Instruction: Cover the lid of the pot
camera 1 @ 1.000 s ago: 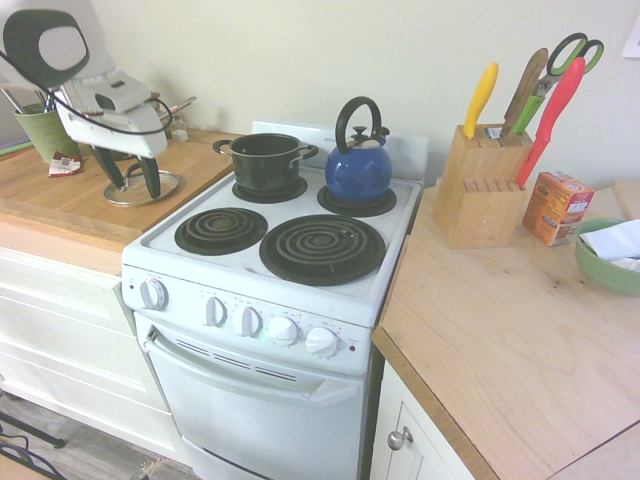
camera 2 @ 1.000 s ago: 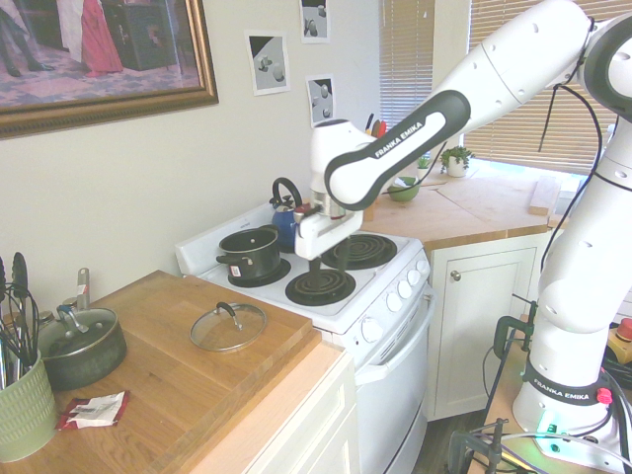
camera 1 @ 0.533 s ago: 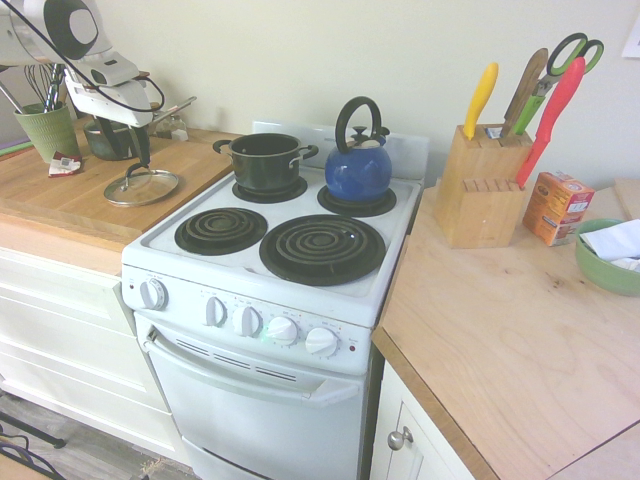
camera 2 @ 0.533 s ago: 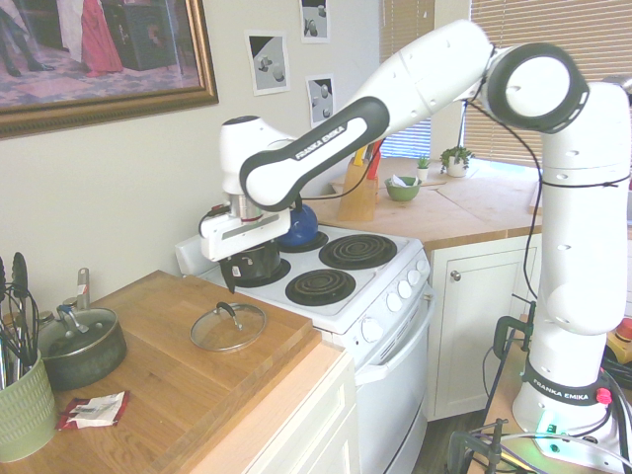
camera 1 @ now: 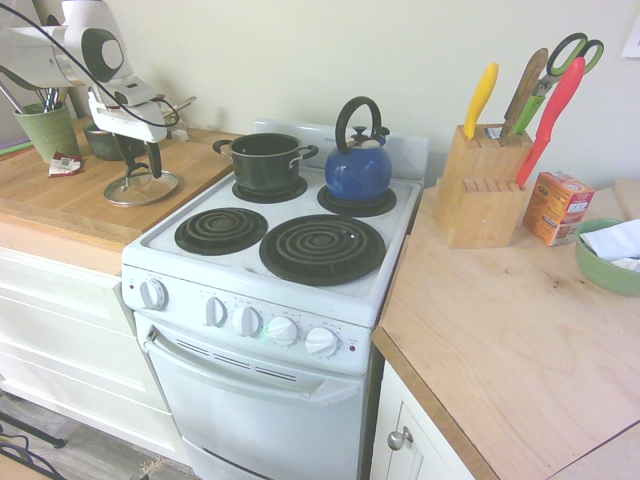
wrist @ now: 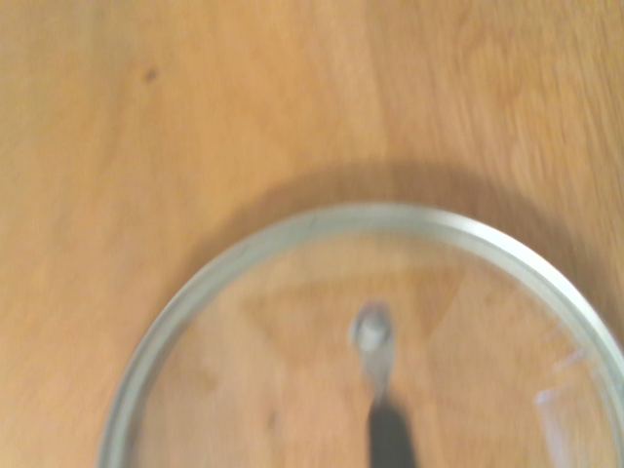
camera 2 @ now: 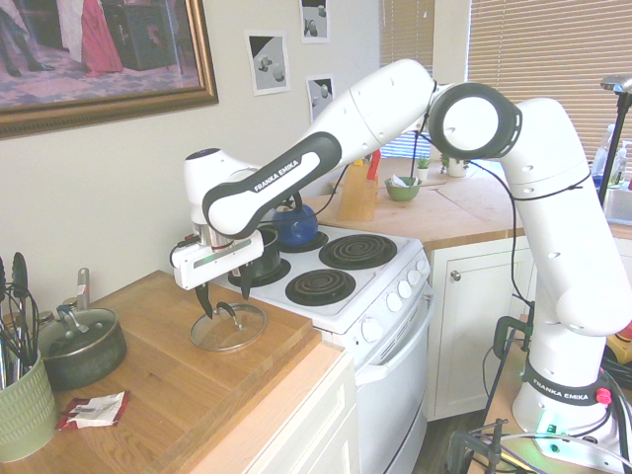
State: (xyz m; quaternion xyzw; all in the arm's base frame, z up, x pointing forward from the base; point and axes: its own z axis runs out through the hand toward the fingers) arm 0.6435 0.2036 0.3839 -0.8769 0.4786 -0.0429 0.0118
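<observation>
Pincer (camera 2: 225, 304) spread, hovering over the glass lid (camera 2: 228, 327); tips either side of its handle (camera 2: 229, 312). Lid lies flat on the wooden board (camera 2: 158, 360), near the edge facing the stove (camera 2: 370, 296). Bare wood toward the covered pan (camera 2: 81, 346). Open pot (camera 1: 266, 163) on rear burner. Since earlier, arm lower, closer to lid.

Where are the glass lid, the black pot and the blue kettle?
Lid (camera 2: 212, 340): second exterior view, glass.
Pot (camera 1: 266, 168): first exterior view, side.
Kettle (camera 1: 358, 176): first exterior view, body.
</observation>
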